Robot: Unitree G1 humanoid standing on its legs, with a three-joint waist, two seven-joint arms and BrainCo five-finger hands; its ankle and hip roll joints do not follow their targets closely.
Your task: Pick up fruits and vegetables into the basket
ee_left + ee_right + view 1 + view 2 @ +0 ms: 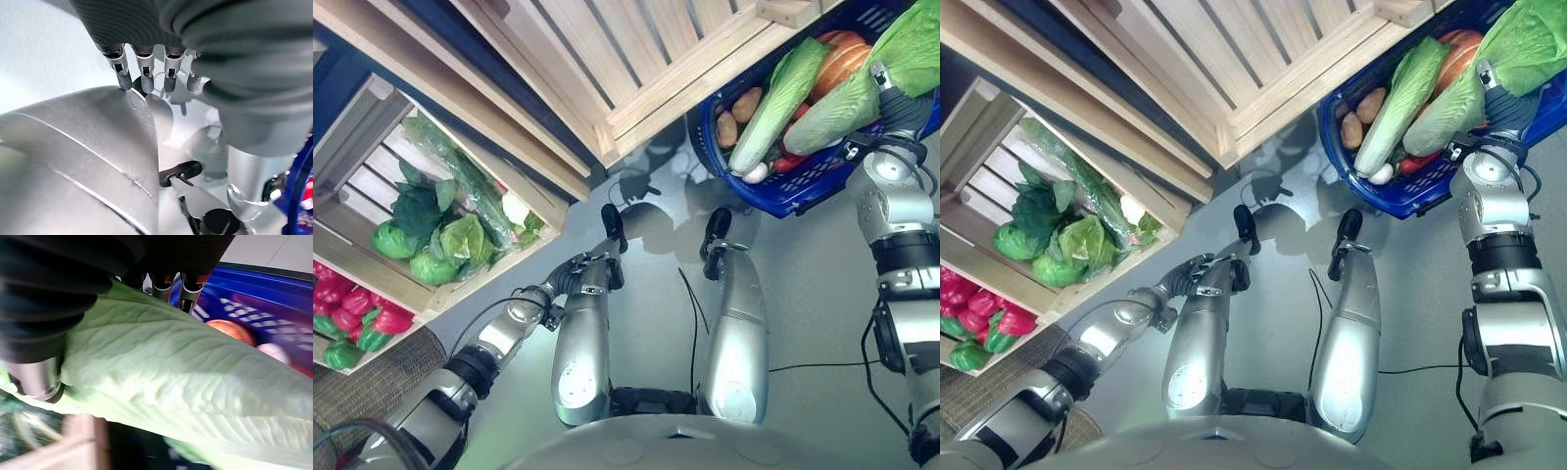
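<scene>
This looks like a greengrocer's stall or a mock shop. Slatted wooden crates (636, 69) stand tilted as display bins above a smooth grey floor (803, 284). One crate compartment holds leafy greens (435, 230), and the next holds red and green peppers (352, 313). A blue plastic shopping basket (803, 191) is filled with cabbages, potatoes and other produce.

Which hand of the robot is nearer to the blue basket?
Right. The right hand is over the blue basket, gripping a cabbage. The left hand hangs far away, low beside the robot.
</scene>
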